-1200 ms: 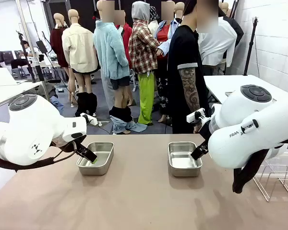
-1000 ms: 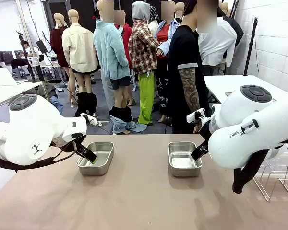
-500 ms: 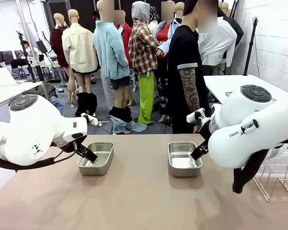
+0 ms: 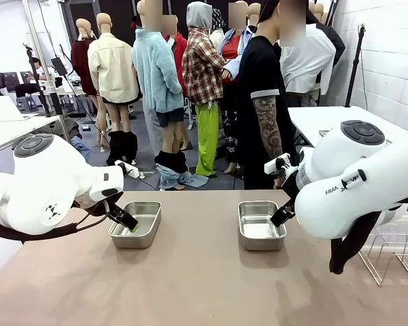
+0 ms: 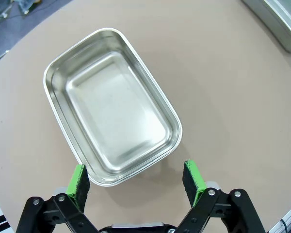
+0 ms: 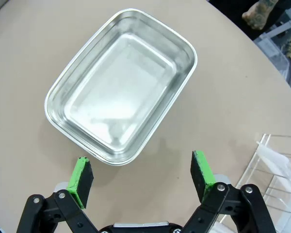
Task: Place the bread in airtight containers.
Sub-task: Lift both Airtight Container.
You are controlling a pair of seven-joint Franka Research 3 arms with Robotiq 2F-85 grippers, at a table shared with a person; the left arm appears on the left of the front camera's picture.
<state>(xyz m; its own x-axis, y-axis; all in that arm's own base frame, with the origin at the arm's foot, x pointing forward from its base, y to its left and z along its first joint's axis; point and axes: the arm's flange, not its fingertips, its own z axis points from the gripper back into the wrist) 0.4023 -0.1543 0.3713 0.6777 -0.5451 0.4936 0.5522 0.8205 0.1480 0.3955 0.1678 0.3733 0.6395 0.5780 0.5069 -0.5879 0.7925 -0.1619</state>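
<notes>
Hovering over the left-hand stainless-steel pan, a small rectangular one with rounded corners, the left gripper holds its green-padded fingers spread wide and touches nothing. In the wrist view, the pan's nearest rim lies between the two pads. The right gripper hangs the same way above the matching right-hand stainless-steel pan, with its fingers apart and nothing between them.

Both pans sit flat on the tan desk close to its far edge, one left of the middle and one right of it, well apart from each other. Each is open-topped, and its shiny floor is bare. A metal wire rack stands by the desk's right edge, and a person in a black T-shirt stands beyond the far edge.

Judging by the bare pans, the task is at its very start: the containers are laid out and the bread has yet to go in. The next move most likely calls for a piece of bread to reach the fingers, either handed over or picked up. It would need a gentle pinch that does not crush the crust, then a release low inside a pan.
</notes>
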